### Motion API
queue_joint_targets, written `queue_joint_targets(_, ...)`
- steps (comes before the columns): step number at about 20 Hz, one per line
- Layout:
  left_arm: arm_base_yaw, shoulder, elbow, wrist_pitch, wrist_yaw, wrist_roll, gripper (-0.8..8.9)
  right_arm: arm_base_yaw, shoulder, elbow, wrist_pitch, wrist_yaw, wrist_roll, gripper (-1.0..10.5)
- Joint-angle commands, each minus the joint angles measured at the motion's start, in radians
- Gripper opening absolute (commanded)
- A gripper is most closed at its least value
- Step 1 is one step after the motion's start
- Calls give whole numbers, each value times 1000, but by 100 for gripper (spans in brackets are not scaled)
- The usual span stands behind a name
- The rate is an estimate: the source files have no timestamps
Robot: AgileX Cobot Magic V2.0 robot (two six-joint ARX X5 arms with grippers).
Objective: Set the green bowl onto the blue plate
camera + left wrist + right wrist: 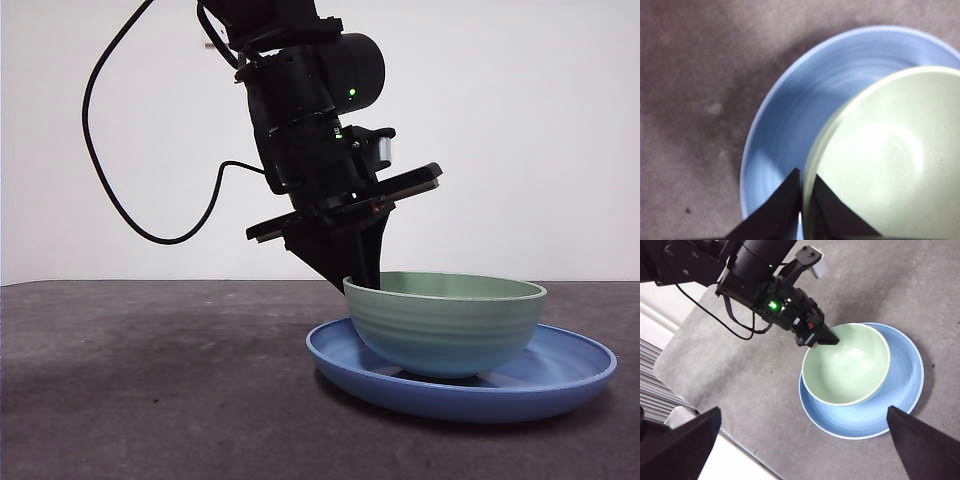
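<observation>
The green bowl (pixel 445 320) stands upright with its base down inside the rim of the blue plate (pixel 560 375), on the plate's left half. My left gripper (pixel 362 278) comes down from the upper left and is shut on the bowl's left rim, one jaw inside and one outside. The left wrist view shows the jaws pinching the bowl's rim (pixel 812 165) over the plate (pixel 785 125). My right gripper (pixel 802 412) is open and empty, high above the bowl (pixel 847 365) and plate (pixel 900 400).
The dark grey table (pixel 150 380) carries the plate. The left arm's black cable (pixel 110 190) loops at the left. The table's edge and a white surface (pixel 735 460) show in the right wrist view.
</observation>
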Motion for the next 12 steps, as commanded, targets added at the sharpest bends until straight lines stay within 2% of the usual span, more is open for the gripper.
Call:
queue_joint_targets(1,-13,20,26,7,2,18,28,3,5,15,8,0,-10,656)
queue_joint_targets(4,-13,20,26,7,2,17,56,3,5,15,8,0,-11,656)
queue_joint_targets(8,-6,19,27,11,2,13,393,3,5,15,8,0,-11,656)
queue_joint_targets(11,4,6,29,6,3,-2,545,3,5,15,8,0,-13,656)
queue_joint_targets(12,4,-5,29,5,19,-2,568,3,5,15,9,0,-16,656)
